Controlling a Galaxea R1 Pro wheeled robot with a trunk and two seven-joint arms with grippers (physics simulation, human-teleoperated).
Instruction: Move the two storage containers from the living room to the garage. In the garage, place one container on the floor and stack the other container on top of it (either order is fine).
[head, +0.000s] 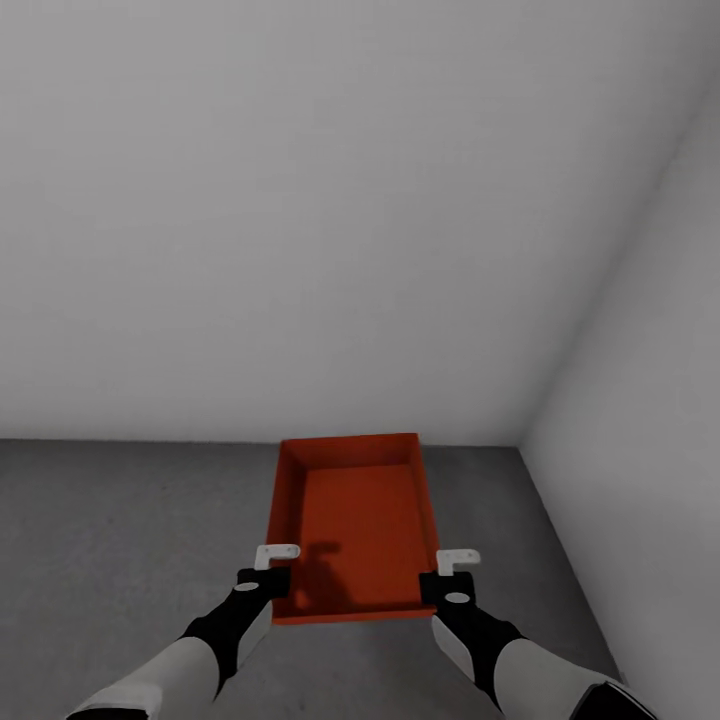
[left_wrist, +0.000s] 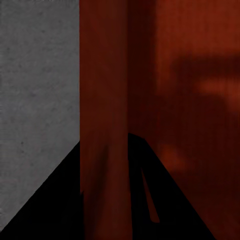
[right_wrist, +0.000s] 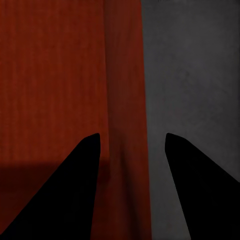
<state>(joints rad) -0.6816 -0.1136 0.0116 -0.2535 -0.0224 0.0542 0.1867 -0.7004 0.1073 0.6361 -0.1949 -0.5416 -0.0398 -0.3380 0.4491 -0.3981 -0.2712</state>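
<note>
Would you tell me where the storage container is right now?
In the head view the storage container sits low and centre, over the grey floor near the white walls' corner, between the left gripper and right gripper at its side walls.

One orange-red storage container (head: 352, 520), a rectangular open-top bin with thin plain walls and nothing inside, sits level over the grey concrete floor (head: 120, 540). Its far short end points toward the white wall (head: 300, 200); whether it touches the floor cannot be told.
</note>
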